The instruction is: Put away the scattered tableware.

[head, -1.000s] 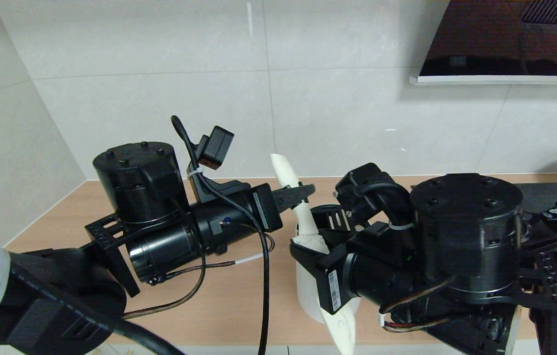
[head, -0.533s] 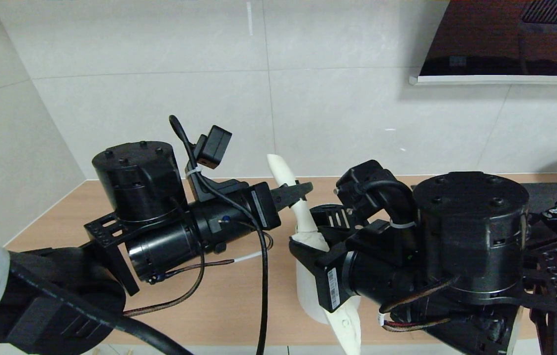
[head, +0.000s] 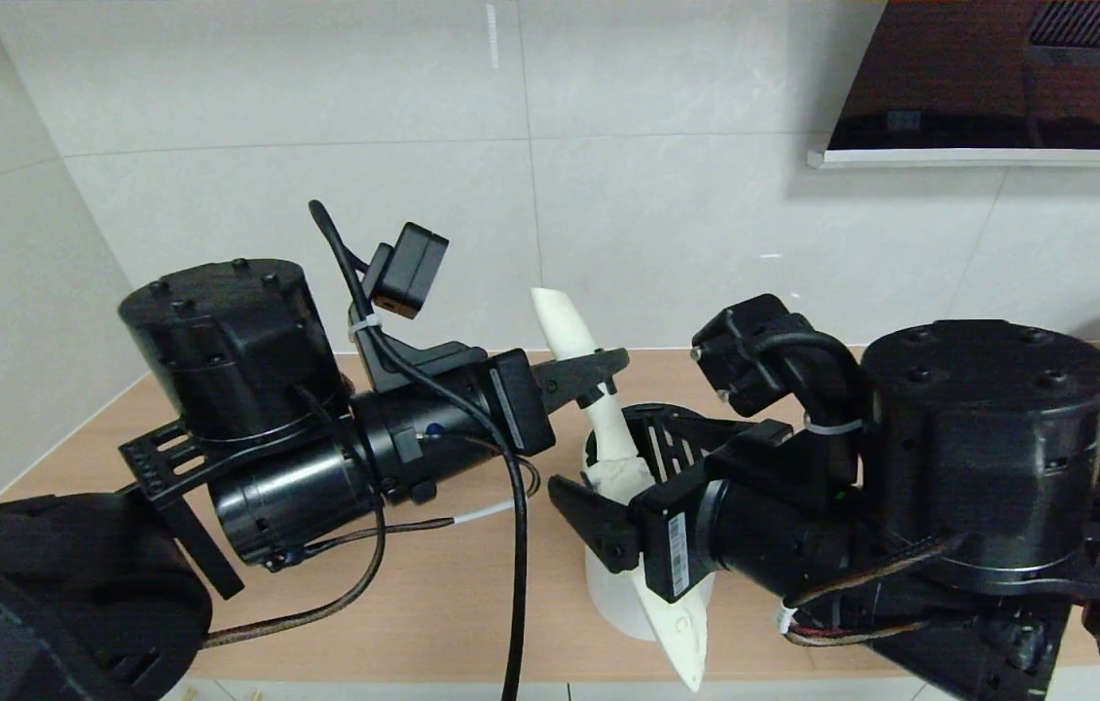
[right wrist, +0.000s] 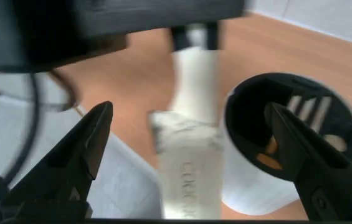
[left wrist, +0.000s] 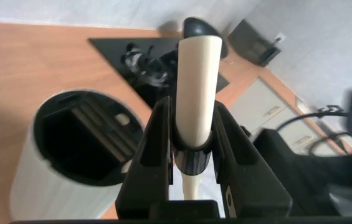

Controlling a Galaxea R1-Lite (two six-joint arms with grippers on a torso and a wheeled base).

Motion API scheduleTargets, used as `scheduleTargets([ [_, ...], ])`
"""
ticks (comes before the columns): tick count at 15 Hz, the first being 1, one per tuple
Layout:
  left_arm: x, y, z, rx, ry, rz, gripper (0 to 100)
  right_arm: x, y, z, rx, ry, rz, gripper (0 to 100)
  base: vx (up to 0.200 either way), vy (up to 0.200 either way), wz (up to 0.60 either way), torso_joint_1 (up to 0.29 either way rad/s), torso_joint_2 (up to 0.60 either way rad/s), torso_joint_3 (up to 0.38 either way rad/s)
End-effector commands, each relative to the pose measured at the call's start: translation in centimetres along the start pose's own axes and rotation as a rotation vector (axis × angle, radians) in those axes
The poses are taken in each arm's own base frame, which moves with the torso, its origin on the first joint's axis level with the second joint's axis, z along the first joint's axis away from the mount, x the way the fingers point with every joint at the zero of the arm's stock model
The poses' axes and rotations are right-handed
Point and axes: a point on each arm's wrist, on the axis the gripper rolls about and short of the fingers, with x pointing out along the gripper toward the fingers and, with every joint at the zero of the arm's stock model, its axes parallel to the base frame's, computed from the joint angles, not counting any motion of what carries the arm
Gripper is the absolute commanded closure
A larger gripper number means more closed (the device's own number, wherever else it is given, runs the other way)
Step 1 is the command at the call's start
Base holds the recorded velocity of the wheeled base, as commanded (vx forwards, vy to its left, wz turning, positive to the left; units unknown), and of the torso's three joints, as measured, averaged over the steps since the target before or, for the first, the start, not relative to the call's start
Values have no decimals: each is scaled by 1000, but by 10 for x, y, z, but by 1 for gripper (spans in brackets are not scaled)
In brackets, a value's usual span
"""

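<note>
Right-side support is gone since a second ago: the right gripper (head: pixel 605 458) has let go of the long cream-white utensil with a rounded handle and flat blade (head: pixel 614 433) but has barely moved. Meanwhile the left gripper (head: pixel 597 374) has lifted the utensil slightly. The utensil hangs steeply tilted, handle end up toward the tiled wall and blade end down by the front edge of the pale wooden tabletop (head: pixel 472 584). It crosses just in front of the white cylindrical holder with a black slotted insert (head: pixel 608 604); I cannot tell whether it touches the rim. The left jaws are clenched on the handle from both sides, seemingly so that one arm alone can steer the piece. The right jaws stand spread wide, one on each side of the blade, gripping nothing. The holder stands near the front edge, about midway along it, with nothing standing in its compartments. Dropping the blade in probably calls for raising it over the opening. Above the holder the room is open, and the wall and the black cooktop (left wrist: pixel 107 45) toward the right edge lie well apart. The released right gripper, just beside the holder, is the nearest obstruction.
</note>
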Motion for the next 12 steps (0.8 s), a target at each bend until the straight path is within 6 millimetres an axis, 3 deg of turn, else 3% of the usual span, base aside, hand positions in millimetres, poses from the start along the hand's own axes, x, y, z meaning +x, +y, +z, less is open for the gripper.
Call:
scheduleTargets([
  [1,-9,-11,11,23,-42,-26,100,-19,-11,14,9,-51,-16,0,0,0,0,0,0,0],
  [5,-17,-3,28,275,-104,10,100,-33,-35,32,2,-123,-89,0,0,0,0,0,0,0],
  [7,-22,-3,44,366,-225,-10,100,-38,-45,39,-7,-149,-119,0,0,0,0,0,0,0],
  [9,-18,-6,56,416,-314,-79,100,-40,-52,43,-9,-162,-143,0,0,0,0,0,0,0],
  [12,-8,-6,59,465,-312,-203,100,-37,-55,41,-12,-154,-155,0,0,0,0,0,0,0],
])
